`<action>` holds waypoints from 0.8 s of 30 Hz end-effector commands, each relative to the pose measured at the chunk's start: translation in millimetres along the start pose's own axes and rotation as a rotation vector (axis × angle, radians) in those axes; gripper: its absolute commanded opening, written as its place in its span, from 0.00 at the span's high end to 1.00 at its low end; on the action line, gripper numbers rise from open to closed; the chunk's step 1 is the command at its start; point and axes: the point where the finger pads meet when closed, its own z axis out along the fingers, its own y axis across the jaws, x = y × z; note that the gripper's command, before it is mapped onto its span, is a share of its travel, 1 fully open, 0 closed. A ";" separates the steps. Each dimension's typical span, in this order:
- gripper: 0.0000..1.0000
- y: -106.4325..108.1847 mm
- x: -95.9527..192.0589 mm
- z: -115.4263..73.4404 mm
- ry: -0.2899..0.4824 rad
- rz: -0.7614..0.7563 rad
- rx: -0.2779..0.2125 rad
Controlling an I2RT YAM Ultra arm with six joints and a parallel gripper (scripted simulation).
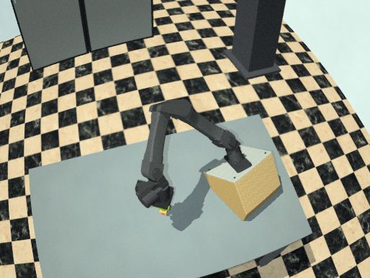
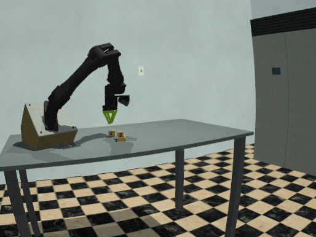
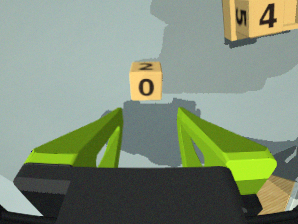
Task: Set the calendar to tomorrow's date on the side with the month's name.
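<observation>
My gripper [image 2: 109, 118] hangs above the table with its green fingers partly apart and nothing between them. A small wooden cube [image 3: 145, 82] lies loose on the table below and just ahead of the fingers; its face toward the wrist camera shows 0. It also shows in the exterior view [image 2: 111, 132]. A second wooden cube [image 3: 262, 16], showing 4, stands further off at the upper right of the wrist view, on what looks like the low tray [image 2: 120, 139]. In the top view the gripper [image 1: 163, 207] hides most of the cubes; only a tan corner [image 1: 163, 212] shows.
The arm's wooden pedestal [image 1: 245, 180] stands on the right part of the table. A tan patch [image 3: 276, 196] shows at the lower right of the wrist view, partly hidden by the gripper body. Grey cabinets [image 1: 83, 25] and a dark pillar [image 1: 257, 36] stand beyond the table.
</observation>
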 end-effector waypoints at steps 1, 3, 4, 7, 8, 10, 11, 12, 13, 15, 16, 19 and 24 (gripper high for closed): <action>0.55 1.2 -1.8 3.6 -0.017 -0.007 -0.007; 0.55 7.6 -7.1 -1.9 -0.033 0.000 -0.031; 0.55 5.8 -1.2 2.6 -0.027 -0.015 -0.021; 0.55 3.4 3.8 14.5 -0.015 -0.025 -0.002; 0.55 3.0 0.6 16.5 -0.015 -0.015 -0.003; 0.55 3.3 -8.6 10.9 -0.029 0.008 -0.025; 0.55 7.2 -8.4 10.9 -0.033 0.004 -0.030; 0.55 7.2 -8.4 10.9 -0.033 0.004 -0.030; 0.55 7.2 -8.4 10.9 -0.033 0.004 -0.030; 0.55 4.7 4.6 21.1 -0.018 -0.030 -0.006; 0.55 4.4 5.6 23.2 -0.016 -0.032 -0.004; 0.55 6.0 -7.8 18.5 -0.032 0.003 -0.028; 0.55 6.1 1.3 27.3 -0.023 -0.022 -0.014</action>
